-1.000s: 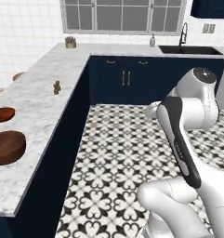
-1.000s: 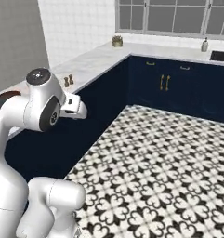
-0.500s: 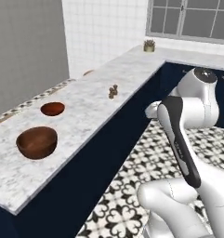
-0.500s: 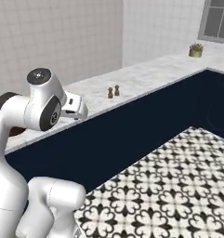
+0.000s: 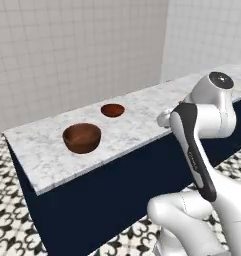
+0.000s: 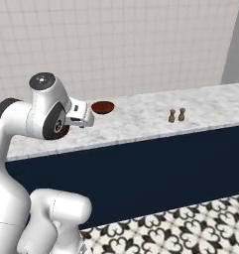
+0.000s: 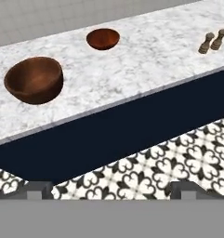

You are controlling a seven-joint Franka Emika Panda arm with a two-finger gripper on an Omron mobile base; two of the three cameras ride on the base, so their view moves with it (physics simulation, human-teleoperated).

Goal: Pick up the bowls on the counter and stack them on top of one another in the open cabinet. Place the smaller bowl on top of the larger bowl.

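Two reddish-brown bowls stand apart on the marbled counter (image 5: 142, 122). The larger bowl (image 5: 82, 137) (image 7: 34, 79) is deep and sits nearer the counter's left end. Behind it and to its right sits the smaller bowl (image 5: 112, 110) (image 6: 102, 106) (image 7: 103, 38), which is shallow. My gripper (image 7: 111, 190) is open and holds nothing. Its fingertips (image 7: 36, 189) stand wide apart over the patterned floor, in front of the counter's navy base and well short of both bowls. The open cabinet is out of view.
Two small brown shakers (image 6: 176, 115) (image 7: 212, 41) stand on the counter to the right of the bowls. A tiled wall (image 5: 77, 50) runs behind the counter. Patterned floor (image 7: 169, 162) lies in front of the navy base.
The whole picture has swung, so the camera has moved: the counter now runs across the view with both bowls near the middle. The gripper has stayed open.
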